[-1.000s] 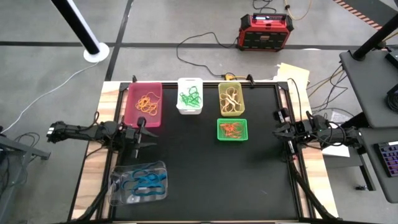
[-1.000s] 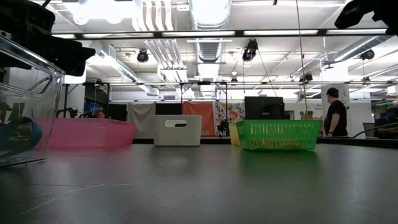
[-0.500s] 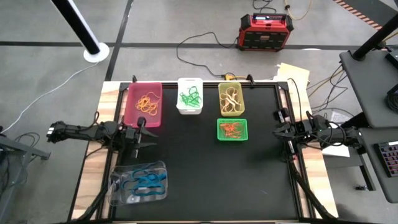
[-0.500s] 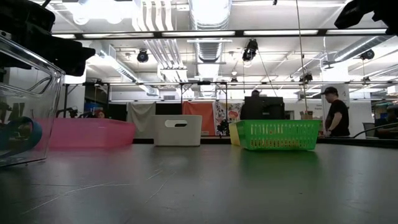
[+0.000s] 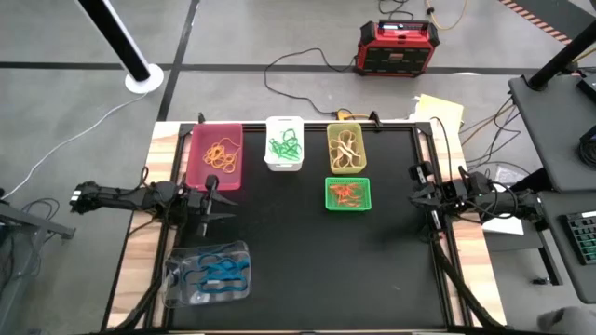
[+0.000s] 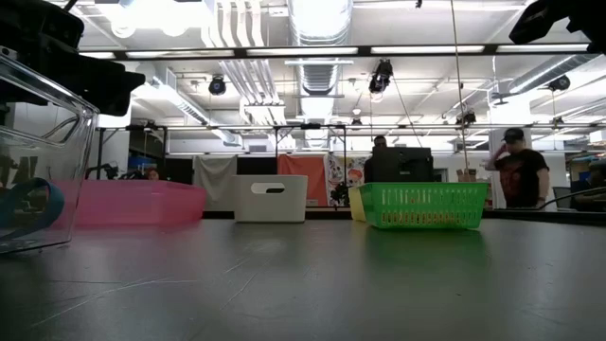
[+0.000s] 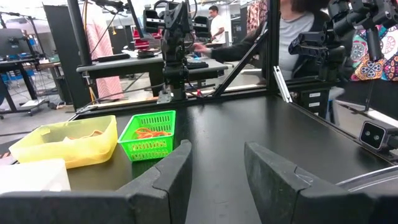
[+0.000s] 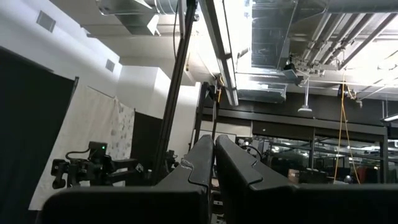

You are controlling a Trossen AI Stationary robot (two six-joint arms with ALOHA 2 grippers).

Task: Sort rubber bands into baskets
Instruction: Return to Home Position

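Note:
Five baskets stand on the black table: a pink one (image 5: 216, 155) with orange bands, a white one (image 5: 284, 142) with green bands, a yellow-green one (image 5: 345, 146) with pale bands, a small green mesh one (image 5: 347, 194) with orange-red bands, and a clear one (image 5: 208, 274) with blue bands at the near left. My left gripper (image 5: 221, 207) hovers open and empty at the table's left side, between the pink and clear baskets. My right gripper (image 5: 416, 196) is shut and empty at the table's right edge, raised and pointing upward.
A red-black box (image 5: 398, 46) with cables sits on the floor beyond the far edge. The table's middle (image 5: 307, 251) is bare black surface. People stand in the room behind the table in the low view (image 6: 516, 170). The table frame's posts show in the left wrist view (image 7: 272, 43).

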